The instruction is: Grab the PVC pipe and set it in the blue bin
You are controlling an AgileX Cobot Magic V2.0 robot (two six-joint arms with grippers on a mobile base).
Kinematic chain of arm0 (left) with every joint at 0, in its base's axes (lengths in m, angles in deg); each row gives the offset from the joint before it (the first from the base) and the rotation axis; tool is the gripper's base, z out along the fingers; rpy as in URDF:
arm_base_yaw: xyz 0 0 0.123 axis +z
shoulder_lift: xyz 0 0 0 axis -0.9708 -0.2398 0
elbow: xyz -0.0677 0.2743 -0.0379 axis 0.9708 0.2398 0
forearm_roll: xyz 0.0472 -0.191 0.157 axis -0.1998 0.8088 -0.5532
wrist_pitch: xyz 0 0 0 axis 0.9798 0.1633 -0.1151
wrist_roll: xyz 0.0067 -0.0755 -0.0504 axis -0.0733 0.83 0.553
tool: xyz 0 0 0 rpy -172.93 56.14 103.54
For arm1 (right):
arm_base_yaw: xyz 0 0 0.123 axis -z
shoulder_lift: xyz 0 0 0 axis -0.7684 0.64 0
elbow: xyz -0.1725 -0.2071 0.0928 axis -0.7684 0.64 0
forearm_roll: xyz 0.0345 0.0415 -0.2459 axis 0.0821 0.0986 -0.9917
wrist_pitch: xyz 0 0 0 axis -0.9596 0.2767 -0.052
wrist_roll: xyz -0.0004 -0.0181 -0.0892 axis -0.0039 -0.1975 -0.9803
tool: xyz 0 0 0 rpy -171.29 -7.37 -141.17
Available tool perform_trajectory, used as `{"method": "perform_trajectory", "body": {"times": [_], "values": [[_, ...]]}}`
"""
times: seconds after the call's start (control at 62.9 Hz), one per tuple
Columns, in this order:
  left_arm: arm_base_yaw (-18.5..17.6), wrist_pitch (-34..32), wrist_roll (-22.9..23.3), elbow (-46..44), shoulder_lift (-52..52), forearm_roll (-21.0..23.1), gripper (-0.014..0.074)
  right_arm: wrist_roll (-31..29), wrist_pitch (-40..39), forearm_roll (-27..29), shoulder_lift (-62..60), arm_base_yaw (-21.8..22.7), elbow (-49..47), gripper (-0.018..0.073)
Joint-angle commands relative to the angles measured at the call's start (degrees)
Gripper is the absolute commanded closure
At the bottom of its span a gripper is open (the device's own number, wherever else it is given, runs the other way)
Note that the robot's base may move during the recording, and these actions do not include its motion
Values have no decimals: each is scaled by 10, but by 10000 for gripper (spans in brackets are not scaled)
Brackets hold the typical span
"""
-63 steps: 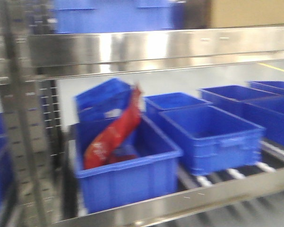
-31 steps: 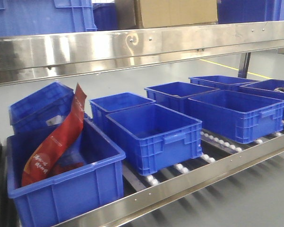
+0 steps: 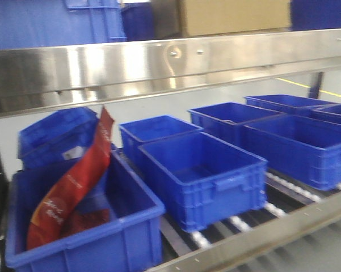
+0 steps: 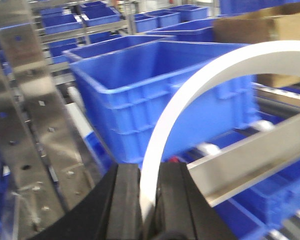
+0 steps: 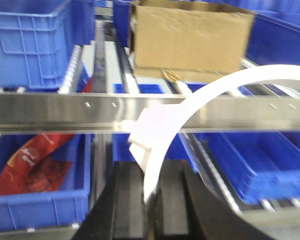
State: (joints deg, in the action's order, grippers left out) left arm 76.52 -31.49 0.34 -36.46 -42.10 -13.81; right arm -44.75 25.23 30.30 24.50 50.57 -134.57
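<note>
Clamped on white pipe (image 4: 229, 65) with left gripper (image 4: 150, 172), likewise with right gripper (image 5: 150, 170). Just ahead of left gripper, blue bin (image 4: 140, 100). Shifted rightward in front view since half a second ago.

There are two grippers. The left gripper (image 4: 149, 172) pinches one white pipe (image 4: 269, 55). The right gripper (image 5: 150, 185) pinches one white pipe (image 5: 249, 80) too. Up past the right gripper sits one brown box (image 5: 189, 42). Down to the left of that gripper lies one red bag (image 5: 30, 155). The front view shows eight blue bins (image 3: 215, 195) on the lower shelf (image 3: 261, 238). At least two more sit on the upper shelf (image 3: 159, 62), but they are blurry.
</note>
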Motion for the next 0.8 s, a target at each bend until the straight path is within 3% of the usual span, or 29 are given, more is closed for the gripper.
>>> {"method": "perform_trajectory", "body": {"times": [0.0,0.779], "values": [[-2,-17,5,-1,2,-1,707,-3,-10,-4,0,0,-4,727],[-2,-17,5,-1,2,-1,707,-3,-10,-4,0,0,-4,727]]}}
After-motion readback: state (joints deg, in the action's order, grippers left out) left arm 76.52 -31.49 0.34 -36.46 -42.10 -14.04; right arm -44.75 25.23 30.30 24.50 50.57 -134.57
